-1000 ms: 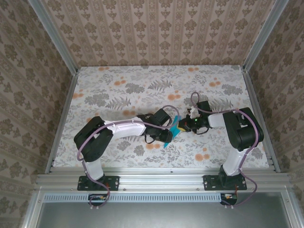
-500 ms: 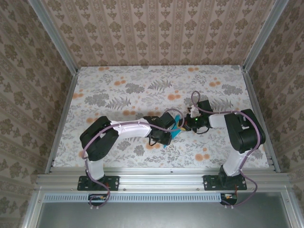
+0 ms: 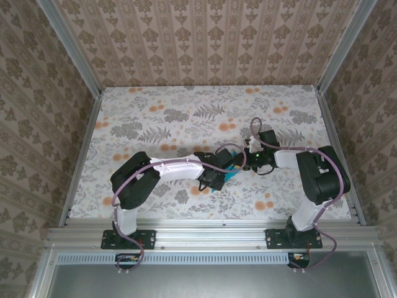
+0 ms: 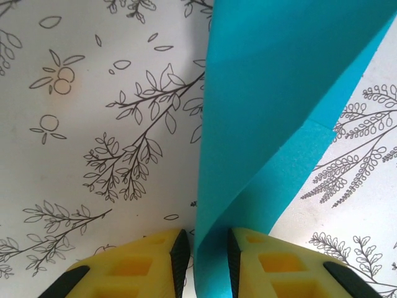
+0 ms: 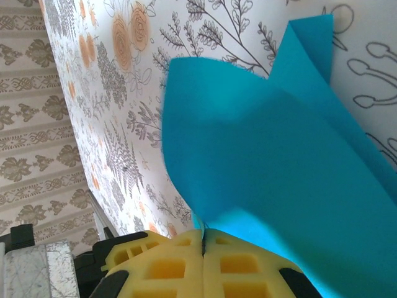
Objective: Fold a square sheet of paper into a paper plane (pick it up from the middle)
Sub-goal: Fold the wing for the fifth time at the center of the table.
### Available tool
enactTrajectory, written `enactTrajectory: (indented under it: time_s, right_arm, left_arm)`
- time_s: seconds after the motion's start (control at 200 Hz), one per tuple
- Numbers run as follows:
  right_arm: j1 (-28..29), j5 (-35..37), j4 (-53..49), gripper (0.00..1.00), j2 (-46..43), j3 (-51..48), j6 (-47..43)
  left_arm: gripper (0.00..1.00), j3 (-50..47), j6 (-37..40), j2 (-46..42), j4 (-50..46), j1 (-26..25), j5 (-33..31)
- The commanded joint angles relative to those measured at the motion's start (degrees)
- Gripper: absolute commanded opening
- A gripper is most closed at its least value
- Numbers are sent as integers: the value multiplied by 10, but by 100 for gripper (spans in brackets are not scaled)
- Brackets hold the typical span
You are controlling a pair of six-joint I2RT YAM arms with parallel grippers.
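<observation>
**Two claws, one blue sheet at mid-table**

From above, both arms reach in toward the middle of the flower-printed table (image 3: 155, 118), and their tips meet almost nose to nose. Between them sits a sliver of teal: the sheet of paper (image 3: 231, 174), mostly covered by the wrists, a little nearer the arms' side of the table than the far wall.

The left wrist camera shows the left claw (image 4: 205, 248) set narrow. Its yellow fingers (image 4: 133, 264) stand on either side of a doubled-over edge of the sheet, black pads close against it. The paper runs up and away from the pinch in a long, soft bend, with one flap lying over another and a stepped edge on the right.

In the right wrist view, the right claw (image 5: 203, 239) has its two yellow fingers pressed flat together, and the sheet comes straight out of the seam between them. It billows outward, one corner pointing at the table's leaf pattern.

The paper is plain, unmarked teal on every visible face.
</observation>
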Motion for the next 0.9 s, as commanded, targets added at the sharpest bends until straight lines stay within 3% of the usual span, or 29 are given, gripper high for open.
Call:
enactTrajectory:
  time_s: [0.0,0.895]
  right_arm:
    - [4,-11,-34,0,-17,-15,-22]
    - [1,59,-118,0,-49,-33,-75]
  left_arm:
    - [27,-4,11,47,-54,3,-60]
    - [27,26,52,74,-122,-8,-113]
